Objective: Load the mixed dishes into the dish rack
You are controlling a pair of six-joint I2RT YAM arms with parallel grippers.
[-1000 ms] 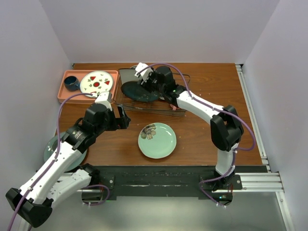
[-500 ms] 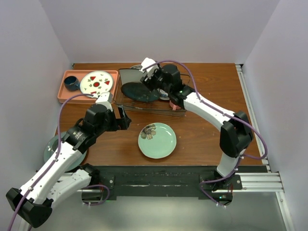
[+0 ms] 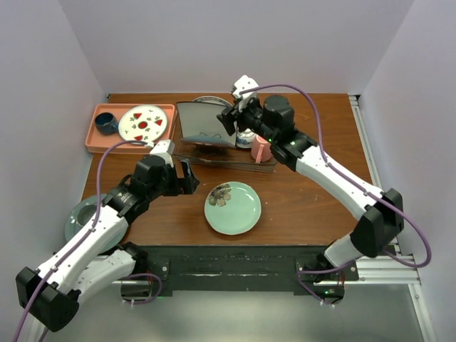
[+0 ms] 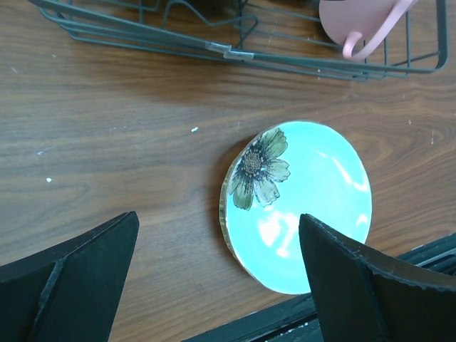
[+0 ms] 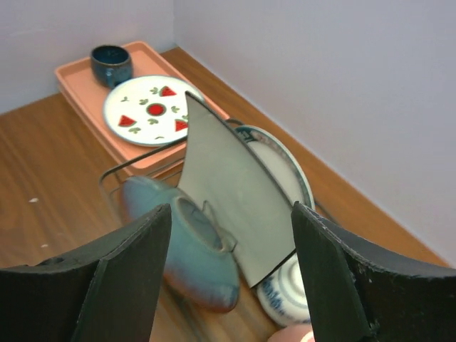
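Since a second back, your right gripper lifts clear of the dish rack, leaving the square plate standing on edge inside it. Left wrist view: your left gripper hangs wide open over the green plate, flat on the table, probably next up. Right wrist view: jaws parted, nothing held.

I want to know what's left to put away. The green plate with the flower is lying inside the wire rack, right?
Not quite. The green plate with the flower is lying on the wooden table, just outside the wire rack. The left wrist view shows it, with only the pink mug behind the wires.
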